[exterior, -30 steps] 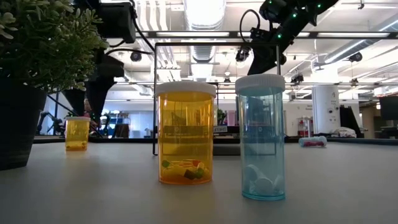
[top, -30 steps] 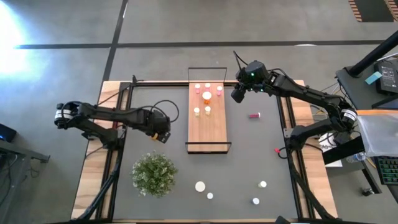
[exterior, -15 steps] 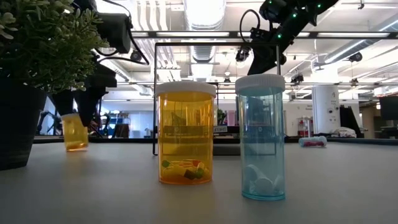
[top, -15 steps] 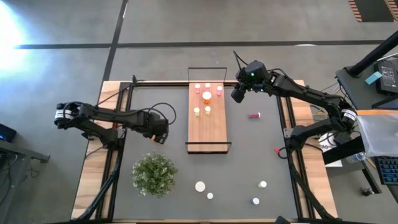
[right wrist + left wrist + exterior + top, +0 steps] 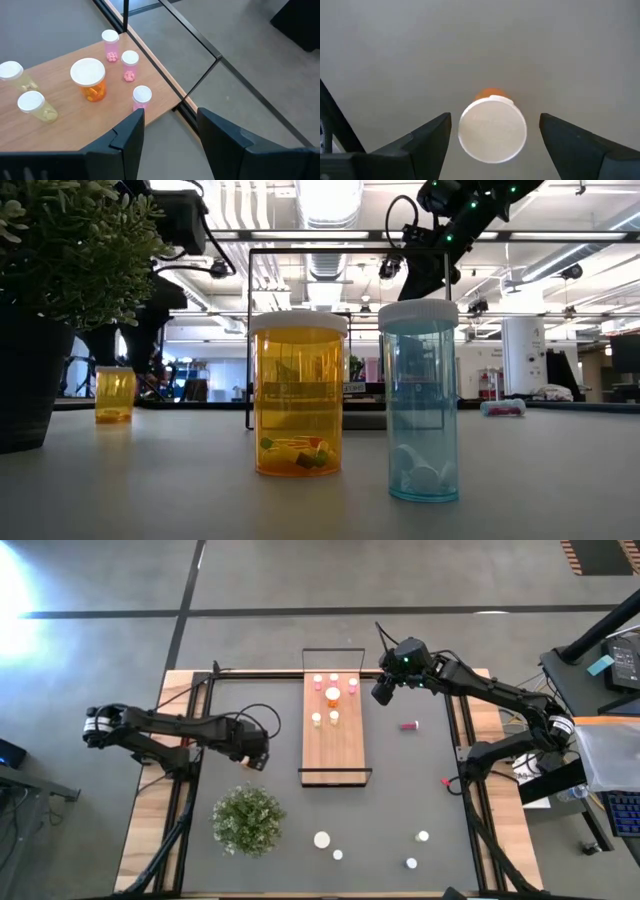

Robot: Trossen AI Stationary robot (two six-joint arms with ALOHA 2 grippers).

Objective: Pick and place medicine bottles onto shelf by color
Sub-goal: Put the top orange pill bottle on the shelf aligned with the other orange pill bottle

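1. the orange bottle (image 5: 492, 129) stands upright on the mat, between the spread, empty fingers of the left gripper (image 5: 492, 142).
2. it looks light, stiff and smooth; better to grasp the body under the cap.
3. the right gripper (image 5: 170, 132) hangs beside the shelf (image 5: 70, 125), half spread, holding nothing.

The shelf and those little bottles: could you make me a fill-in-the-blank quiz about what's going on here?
1. The wooden shelf holds three bottles with ____ bodies near its far end.
2. The left gripper has its fingers ____ on either side of an orange bottle.
3. The orange bottle on the shelf has a ____ cap.
4. The right gripper hovers beside the shelf, holding ____.

Missing words: pink; open; white; nothing
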